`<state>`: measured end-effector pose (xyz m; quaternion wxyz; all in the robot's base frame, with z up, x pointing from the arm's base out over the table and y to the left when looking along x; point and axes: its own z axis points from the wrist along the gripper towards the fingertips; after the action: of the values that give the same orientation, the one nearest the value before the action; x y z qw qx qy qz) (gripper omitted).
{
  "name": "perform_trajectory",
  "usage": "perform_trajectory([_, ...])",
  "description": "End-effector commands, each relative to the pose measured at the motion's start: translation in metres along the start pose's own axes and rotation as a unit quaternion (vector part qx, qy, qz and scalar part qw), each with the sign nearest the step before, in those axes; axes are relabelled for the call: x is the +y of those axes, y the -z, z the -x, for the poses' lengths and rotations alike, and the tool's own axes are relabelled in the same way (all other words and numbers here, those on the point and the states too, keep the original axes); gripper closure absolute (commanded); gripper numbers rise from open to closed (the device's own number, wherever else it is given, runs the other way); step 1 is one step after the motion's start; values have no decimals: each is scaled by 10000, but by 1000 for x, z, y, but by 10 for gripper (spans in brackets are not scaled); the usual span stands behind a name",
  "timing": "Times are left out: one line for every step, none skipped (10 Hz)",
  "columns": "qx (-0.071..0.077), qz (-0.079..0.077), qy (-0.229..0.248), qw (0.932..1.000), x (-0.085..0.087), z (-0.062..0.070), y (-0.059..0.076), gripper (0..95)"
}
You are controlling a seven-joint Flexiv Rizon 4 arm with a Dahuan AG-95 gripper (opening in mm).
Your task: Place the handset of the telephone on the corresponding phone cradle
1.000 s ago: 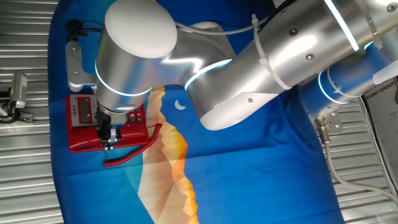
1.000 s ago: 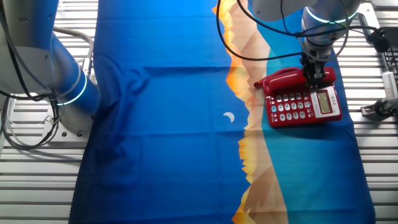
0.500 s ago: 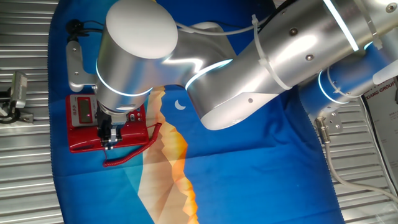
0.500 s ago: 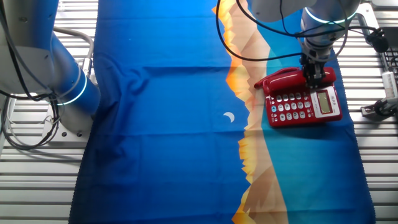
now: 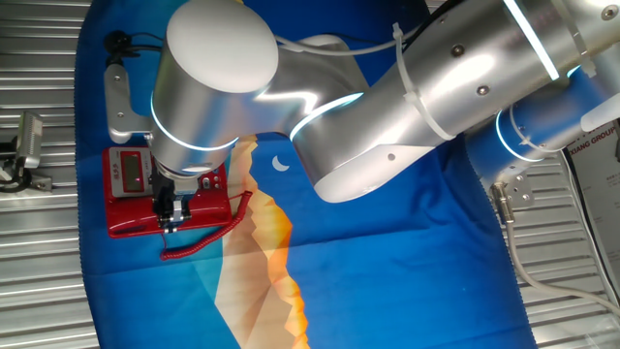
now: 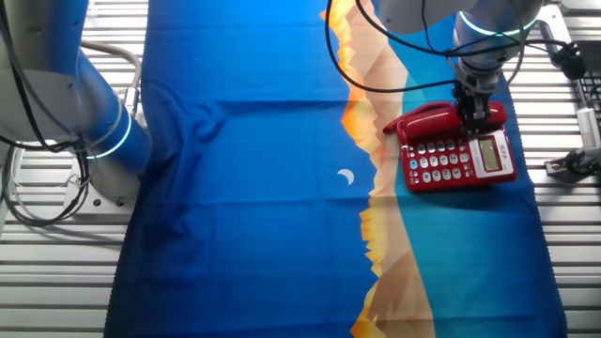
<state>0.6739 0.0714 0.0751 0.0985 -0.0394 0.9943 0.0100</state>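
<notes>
The red telephone (image 6: 460, 160) sits on the blue cloth with its grey-green screen (image 6: 489, 153) and round buttons facing up. It also shows in one fixed view (image 5: 131, 189). The red handset (image 6: 430, 120) lies along the phone cradle at the base's far edge, seen as the long strip (image 5: 136, 224) in one fixed view. Its coiled cord (image 5: 205, 237) trails onto the cloth. My gripper (image 6: 477, 115) comes straight down on the handset near its screen end, fingers closed around it. In one fixed view my gripper (image 5: 167, 213) is partly hidden by the arm's big joint.
The blue and orange cloth (image 6: 282, 188) covers the slatted metal table. A second arm's base (image 6: 94, 122) stands at the left. Grey metal fixtures (image 5: 24, 150) sit beside the phone off the cloth, and a bracket (image 5: 114, 92) lies just behind it.
The arm's large joint has drifted very slightly to the right. The gripper, handset and telephone stay where they were.
</notes>
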Motion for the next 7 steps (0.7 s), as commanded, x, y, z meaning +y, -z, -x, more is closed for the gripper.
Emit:
perform_trajectory([-2, -11, 11, 10000, 0, 0, 0, 950])
perform_trajectory([0, -13, 21, 10000, 0, -1, 0, 950])
perform_trajectory([0, -13, 19, 10000, -1, -1, 0, 950])
perform_trajectory([-3, -12, 13, 10000, -1, -2, -1, 950])
perform_trajectory([-7, -12, 16, 10000, 0, -2, -1, 950])
perform_trajectory([-4, -14, 16, 10000, 0, -2, -1, 950])
perform_trajectory([-8, -17, 7, 10000, 1, -1, -1, 950])
